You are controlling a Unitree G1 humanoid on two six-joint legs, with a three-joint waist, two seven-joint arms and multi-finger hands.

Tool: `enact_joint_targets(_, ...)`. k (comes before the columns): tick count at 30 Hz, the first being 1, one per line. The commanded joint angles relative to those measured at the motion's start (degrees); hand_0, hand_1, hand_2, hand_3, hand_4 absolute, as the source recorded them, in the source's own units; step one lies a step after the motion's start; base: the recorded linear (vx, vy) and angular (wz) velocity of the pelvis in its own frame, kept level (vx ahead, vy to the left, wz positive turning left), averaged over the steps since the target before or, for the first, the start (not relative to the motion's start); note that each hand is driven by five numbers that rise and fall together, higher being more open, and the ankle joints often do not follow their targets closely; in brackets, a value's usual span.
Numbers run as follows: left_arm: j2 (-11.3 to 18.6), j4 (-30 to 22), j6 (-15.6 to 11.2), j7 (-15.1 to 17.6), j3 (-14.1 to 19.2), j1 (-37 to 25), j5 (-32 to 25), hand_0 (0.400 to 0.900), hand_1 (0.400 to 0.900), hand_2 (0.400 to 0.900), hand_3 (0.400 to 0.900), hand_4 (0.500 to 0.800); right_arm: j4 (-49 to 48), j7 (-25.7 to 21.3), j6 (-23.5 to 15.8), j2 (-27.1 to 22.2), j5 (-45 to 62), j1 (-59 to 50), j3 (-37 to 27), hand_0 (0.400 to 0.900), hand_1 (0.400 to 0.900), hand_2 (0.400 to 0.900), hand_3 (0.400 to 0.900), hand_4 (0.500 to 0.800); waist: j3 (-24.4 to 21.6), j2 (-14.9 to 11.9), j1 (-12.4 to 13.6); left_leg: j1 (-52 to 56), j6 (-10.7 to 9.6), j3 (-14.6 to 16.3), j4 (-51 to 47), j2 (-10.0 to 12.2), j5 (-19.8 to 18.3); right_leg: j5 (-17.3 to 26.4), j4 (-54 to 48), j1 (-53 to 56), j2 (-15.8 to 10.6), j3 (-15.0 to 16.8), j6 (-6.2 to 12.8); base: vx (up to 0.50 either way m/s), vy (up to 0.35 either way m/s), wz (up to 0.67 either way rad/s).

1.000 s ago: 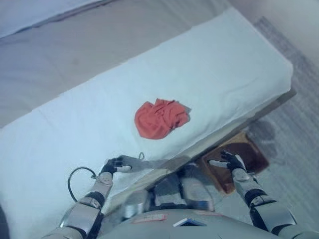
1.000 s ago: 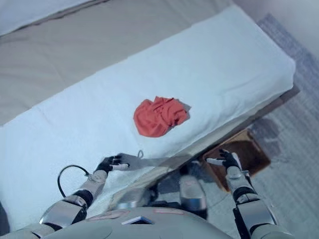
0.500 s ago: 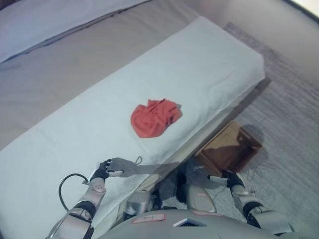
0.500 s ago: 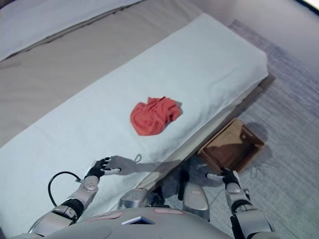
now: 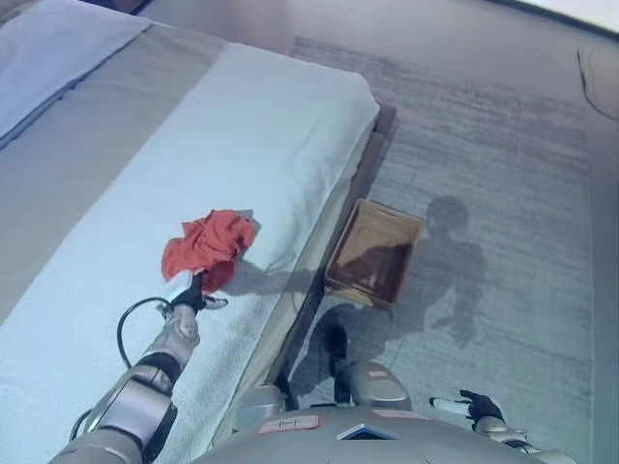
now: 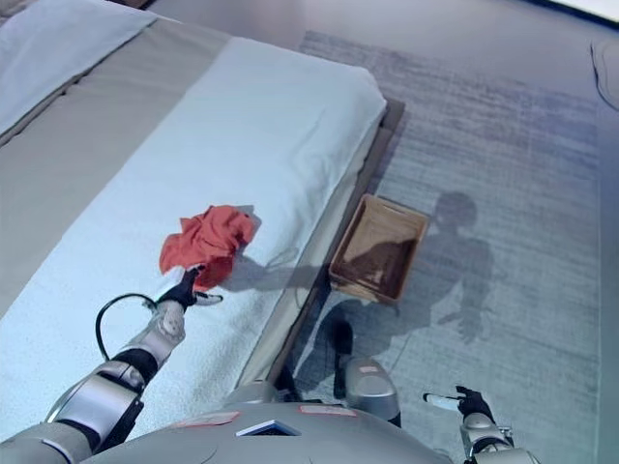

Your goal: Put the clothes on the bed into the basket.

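Note:
A crumpled red cloth lies on the white blanket of the bed, near its right side. My left hand reaches over the blanket and sits at the cloth's near edge, fingers relaxed and open, touching or almost touching it. A brown open basket stands on the floor right beside the bed, with nothing visible inside. Low at the bottom right, over the floor and well short of the basket, my right hand hangs open.
The bed has a grey sheet left of the white blanket and a pale pillow at the top left. A grey rug covers the floor to the right of the bed, under the basket.
The whole picture has swung, so the camera moved. My left hand has reached forward from the blanket's edge to the red cloth. My right hand has moved farther from the basket.

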Motion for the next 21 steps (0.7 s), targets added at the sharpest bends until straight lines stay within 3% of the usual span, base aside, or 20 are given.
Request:
enact_joint_targets(1, 4.57, 3.90, 0.82, 3.88, 1.84, -10.36, 2.59, 0.900, 0.900, 0.900, 0.900, 0.800, 0.58, -1.12, -0.86, -3.58, 0.33, -2.69, -0.44, 0.900, 0.900, 0.900, 0.900, 0.800, 0.57, 0.69, -0.45, -2.13, -5.47, -6.67, -0.19, 4.61, 3.36, -2.38, -2.30, 6.00, -4.44, 3.93, 6.46, 0.01, -0.006, -0.11)
enact_joint_targets(5, 6.66, 5.26, 1.74, 3.50, 0.66, -14.67, 3.22, 0.900, 0.900, 0.900, 0.900, 0.800, 0.05, -0.31, -0.89, -3.70, 1.47, -1.66, -0.61, 0.900, 0.900, 0.900, 0.900, 0.800, 1.03, 0.06, -1.19, -3.69, -5.69, -6.10, -0.19, 5.15, 3.76, -1.88, -2.30, 4.12, -4.02, 4.39, 6.66, 0.02, -0.008, -0.07)
enact_joint_targets(16, 7.91, 11.12, 4.19, 1.36, -1.52, -20.81, 4.93, 0.900, 0.900, 0.900, 0.900, 0.800, -0.95, 0.87, -0.51, -4.23, 2.44, -2.48, 0.56, 0.900, 0.900, 0.900, 0.900, 0.800, 1.81, -1.31, -1.65, -5.46, -5.98, -5.50, -0.19, 5.88, 4.21, -1.43, -2.30, 2.05, -3.42, 4.72, 6.78, 0.00, 0.000, -0.01)
enact_joint_targets(21, 8.68, 13.95, 5.36, -2.03, -4.49, -21.48, 10.52, 0.900, 0.900, 0.900, 0.900, 0.800, -1.26, 1.81, -0.29, -5.06, 2.12, -3.27, 1.13, 0.900, 0.900, 0.900, 0.900, 0.800, 2.44, -2.29, -1.80, -5.47, -5.94, -5.06, -0.19, 6.16, 4.09, -1.19, -2.30, 1.71, -3.15, 5.01, 6.87, 0.00, 0.009, -0.03)
